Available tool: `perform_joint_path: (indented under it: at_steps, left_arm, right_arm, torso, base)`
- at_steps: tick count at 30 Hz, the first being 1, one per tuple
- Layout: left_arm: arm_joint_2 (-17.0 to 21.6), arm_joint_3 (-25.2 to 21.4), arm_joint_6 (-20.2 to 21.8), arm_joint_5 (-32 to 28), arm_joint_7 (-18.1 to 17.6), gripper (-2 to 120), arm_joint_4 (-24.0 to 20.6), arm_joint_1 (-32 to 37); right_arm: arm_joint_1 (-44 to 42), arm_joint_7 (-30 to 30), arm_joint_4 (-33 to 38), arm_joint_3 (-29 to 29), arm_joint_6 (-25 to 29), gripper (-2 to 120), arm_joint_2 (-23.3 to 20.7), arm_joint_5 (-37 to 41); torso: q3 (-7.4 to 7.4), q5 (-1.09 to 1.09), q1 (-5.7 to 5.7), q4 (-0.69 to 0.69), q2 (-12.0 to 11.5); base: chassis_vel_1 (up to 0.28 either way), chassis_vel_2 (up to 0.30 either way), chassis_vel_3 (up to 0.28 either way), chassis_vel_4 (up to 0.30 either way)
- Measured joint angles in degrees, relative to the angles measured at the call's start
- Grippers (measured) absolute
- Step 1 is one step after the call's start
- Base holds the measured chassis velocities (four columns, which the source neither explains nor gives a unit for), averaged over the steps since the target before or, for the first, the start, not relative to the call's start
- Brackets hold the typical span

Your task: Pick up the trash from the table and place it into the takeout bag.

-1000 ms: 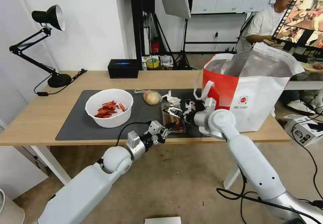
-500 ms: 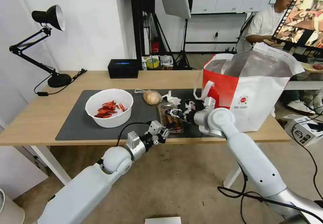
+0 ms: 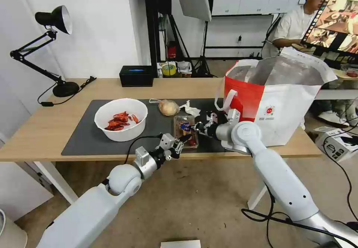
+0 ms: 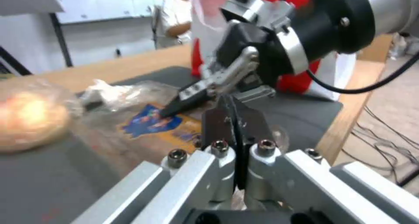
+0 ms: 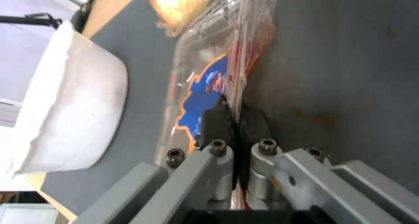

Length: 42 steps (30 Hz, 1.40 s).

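Clear hinged plastic tray [image 3: 185, 126] (blue label up) on the dark grey mat [image 3: 82, 136], beside the white-and-red takeout bag [image 3: 278, 102]; right gripper [image 3: 197, 126] pinches its edge, left gripper [image 3: 181, 142] is shut and empty above it.

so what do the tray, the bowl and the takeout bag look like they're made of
Tray: thin clear plastic, glossy; the label and the red residue show through it.
Bowl: white, matte and opaque, probably plastic or foam, hard to tell.
Takeout bag: soft white-and-red outer layer, maybe a coated fabric, with a creased silver foil lining.
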Motion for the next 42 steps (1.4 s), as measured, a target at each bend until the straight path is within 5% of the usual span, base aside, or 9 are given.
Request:
perform_joint_path:
  at_steps: [7, 15, 25, 34, 42]
  left_arm:
    - [1.81, -8.16, -1.76, -0.14, 0.08, 1, -4.45, 8.15]
    - [1.59, -11.67, -5.34, 0.77, 0.14, 28, -4.19, 13.45]
    - [-0.13, -13.03, -8.14, 2.04, 0.33, 64, -2.23, 16.39]
    - [0.06, -12.23, -7.93, 2.22, 0.21, 97, -2.38, 15.78]
    - [0.06, -11.74, -7.32, 2.17, 0.18, 100, -3.28, 15.67]
  right_arm:
    - [-1.22, -2.43, 3.75, 1.89, 0.0, 0, -1.03, -0.29]
    - [-2.81, -6.44, 12.61, 5.25, 0.53, 0, -3.19, -0.37]
    - [1.7, -7.92, 19.27, 11.61, 9.07, 0, -8.93, 0.38]
    - [8.0, -6.82, 13.52, 15.73, 16.64, 0, -16.92, -5.49]
    - [9.47, -12.41, 5.16, 14.82, 19.8, 0, -21.09, -20.57]
  torso:
    - [0.0, 0.02, 0.0, 0.01, 0.0]
    - [0.0, 0.02, 0.0, 0.0, 0.0]
    - [0.0, 0.02, 0.0, 0.0, 0.0]
    - [0.0, 0.03, 0.0, -0.01, 0.0]
    - [0.0, 0.02, 0.0, -0.01, 0.0]
  base:
    - [0.0, 0.0, 0.0, 0.0]
    - [0.0, 0.0, 0.0, 0.0]
    - [0.0, 0.0, 0.0, 0.0]
    - [0.0, 0.0, 0.0, 0.0]
    - [0.0, 0.0, 0.0, 0.0]
